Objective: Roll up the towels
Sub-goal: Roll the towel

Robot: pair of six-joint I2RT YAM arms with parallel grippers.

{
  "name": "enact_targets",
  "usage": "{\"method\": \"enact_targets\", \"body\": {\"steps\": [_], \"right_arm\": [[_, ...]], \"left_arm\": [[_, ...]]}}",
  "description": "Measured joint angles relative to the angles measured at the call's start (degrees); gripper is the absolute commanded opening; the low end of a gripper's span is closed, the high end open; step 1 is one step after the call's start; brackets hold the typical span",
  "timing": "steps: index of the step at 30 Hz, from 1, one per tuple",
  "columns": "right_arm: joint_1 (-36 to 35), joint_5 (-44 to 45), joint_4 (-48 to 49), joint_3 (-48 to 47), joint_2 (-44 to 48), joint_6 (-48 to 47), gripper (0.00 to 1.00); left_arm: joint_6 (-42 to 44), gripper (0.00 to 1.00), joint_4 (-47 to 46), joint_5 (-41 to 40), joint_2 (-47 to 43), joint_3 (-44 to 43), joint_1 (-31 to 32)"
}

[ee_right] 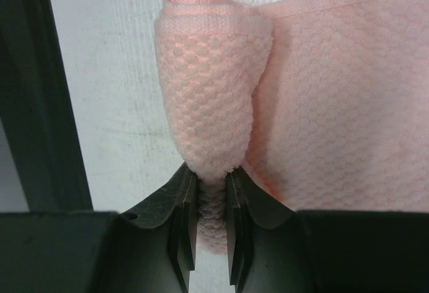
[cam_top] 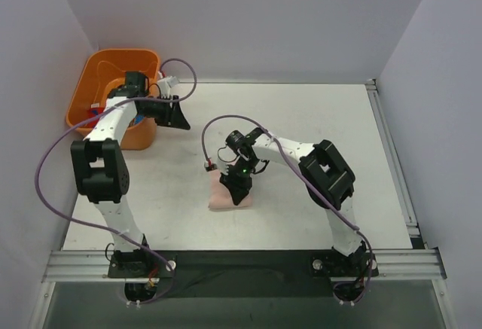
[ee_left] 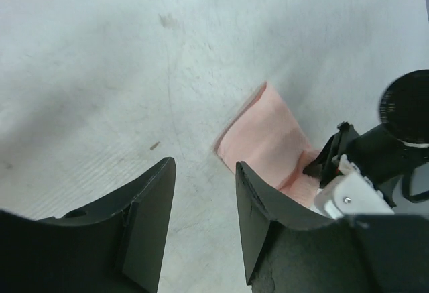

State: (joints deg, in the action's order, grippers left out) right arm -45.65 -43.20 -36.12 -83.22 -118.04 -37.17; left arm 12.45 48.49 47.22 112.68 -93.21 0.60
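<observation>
Toward the upper left of the overhead frame I have an orange bin [cam_top: 124, 55] on the white table [cam_top: 324, 118]. The left arm reaches across it and covers most of the inside. A scrap of blue and red [cam_top: 95, 110] shows at its lower-left inner edge, too small for me to identify.

Just right of the bin, the left gripper [cam_top: 179, 115] points toward the middle of the frame. On its wrist feed the left gripper [ee_left: 204, 169] has its jaws parted about halfway, with bare table and an edge of the pink towel showing between them.

The pink towel [cam_top: 223, 199] lies on the table at lower centre of the overhead frame, well apart from the bin, and appears centre-right on the left wrist feed [ee_left: 265, 135].

The right gripper [cam_top: 238, 186] is down on the towel's lower right part. On its own feed the right gripper [ee_right: 211, 180] has its jaws nearly closed, pinching the near end of a rolled-up portion of the pink towel [ee_right: 335, 92], whose remainder lies flat at the right of that frame.
</observation>
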Motion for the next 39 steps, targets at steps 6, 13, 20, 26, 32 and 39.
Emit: {"method": "enact_targets", "body": {"steps": [6,13,20,26,32,39], "right_arm": [[1.8,-4.7,-9.9,-9.2,-7.7,1.4,0.0],[5.3,-13.6,-19.0,-14.9,-15.4,4.0,0.0],[7.9,-20.4,-28.2,-21.2,-23.6,4.2,0.0],[8.8,-23.2,-32.8,-24.3,-27.6,4.4,0.0],[9.7,-25.5,-35.5,-26.0,-30.3,5.3,0.0],[10.0,-25.9,-35.8,-26.3,-30.6,5.2,0.0]], "left_arm": [[-7.5,0.56,-12.0,-0.8,-11.8,3.4,-3.9],[2.8,0.71,-19.6,-2.6,-32.9,20.6,1.4],[21.8,0.73,-18.8,-12.2,-48.9,37.0,26.2],[27.8,0.73,-19.7,-24.0,-48.1,47.1,42.4],[28.8,0.74,-25.1,-31.8,-41.9,51.0,48.1],[29.2,0.67,-32.2,-36.2,-35.3,51.5,51.6]]}}
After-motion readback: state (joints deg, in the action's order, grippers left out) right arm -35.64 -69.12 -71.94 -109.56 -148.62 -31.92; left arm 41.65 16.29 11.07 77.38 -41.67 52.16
